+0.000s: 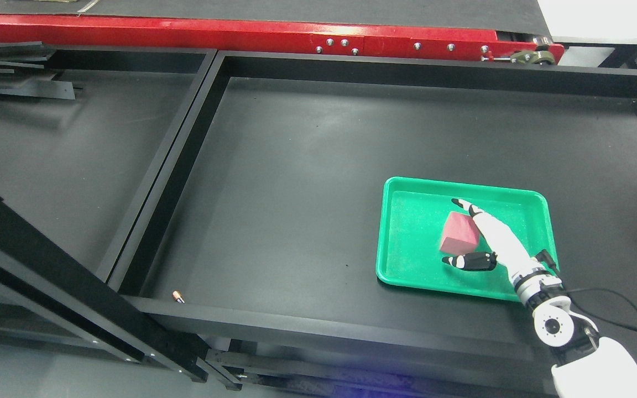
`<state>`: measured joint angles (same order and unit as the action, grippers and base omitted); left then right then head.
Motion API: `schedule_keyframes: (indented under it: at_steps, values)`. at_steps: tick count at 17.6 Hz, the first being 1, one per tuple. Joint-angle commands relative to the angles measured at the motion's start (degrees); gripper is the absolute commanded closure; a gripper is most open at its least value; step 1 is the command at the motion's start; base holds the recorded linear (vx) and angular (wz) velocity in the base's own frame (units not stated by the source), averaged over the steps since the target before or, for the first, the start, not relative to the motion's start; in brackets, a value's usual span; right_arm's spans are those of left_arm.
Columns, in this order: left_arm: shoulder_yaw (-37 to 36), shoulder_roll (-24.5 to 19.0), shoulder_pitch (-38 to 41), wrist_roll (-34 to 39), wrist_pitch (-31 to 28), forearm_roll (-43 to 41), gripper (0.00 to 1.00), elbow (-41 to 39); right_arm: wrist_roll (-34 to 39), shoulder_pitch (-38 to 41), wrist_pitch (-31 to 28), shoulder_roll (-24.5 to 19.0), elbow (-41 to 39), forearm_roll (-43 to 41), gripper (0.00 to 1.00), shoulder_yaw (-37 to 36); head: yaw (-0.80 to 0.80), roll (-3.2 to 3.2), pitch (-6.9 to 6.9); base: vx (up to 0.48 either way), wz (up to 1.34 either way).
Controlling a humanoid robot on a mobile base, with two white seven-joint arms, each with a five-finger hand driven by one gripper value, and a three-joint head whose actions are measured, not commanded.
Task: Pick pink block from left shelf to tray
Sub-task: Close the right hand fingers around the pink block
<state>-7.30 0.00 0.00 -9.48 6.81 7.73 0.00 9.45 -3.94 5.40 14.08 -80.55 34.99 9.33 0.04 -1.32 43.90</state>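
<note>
The pink block (458, 232) lies in the green tray (407, 243), near the tray's middle. My right hand (452, 231) reaches in from the lower right and hovers over the tray. Its fingers (465, 207) stretch past the block's far side and its thumb (465, 261) lies on the near side, so the block sits between them. Small gaps show on both sides, and the hand looks open around the block. The left arm is out of view.
The tray rests on a wide black surface with a raised black rim (318, 323). A small battery-like object (178, 297) lies at the front left corner. A second black compartment (75, 155) sits to the left, with black metal bars (20, 83) at its back. A red beam (241, 36) runs along the back.
</note>
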Motion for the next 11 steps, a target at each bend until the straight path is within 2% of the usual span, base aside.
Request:
schedule_keyframes:
  at_steps: [1, 8, 11]
  values:
    - [0.0, -1.0, 1.1, 0.0, 0.0, 0.0, 0.0, -1.0, -0.6, 0.1, 0.0, 0.7, 0.3, 0.0, 0.16, 0.8, 0.0, 0.0, 0.0, 0.0, 0.0]
    - [0.0, -1.0, 1.1, 0.0, 0.0, 0.0, 0.0, -1.0, -0.5, 0.1, 0.0, 0.5, 0.4, 0.0, 0.47, 0.7, 0.0, 0.0, 0.0, 0.0, 0.0]
    - [0.0, -1.0, 1.1, 0.0, 0.0, 0.0, 0.0, -1.0, -1.3, 0.0, 0.1, 0.6, 0.3, 0.0, 0.65, 0.4, 0.0, 0.0, 0.0, 0.0, 0.0]
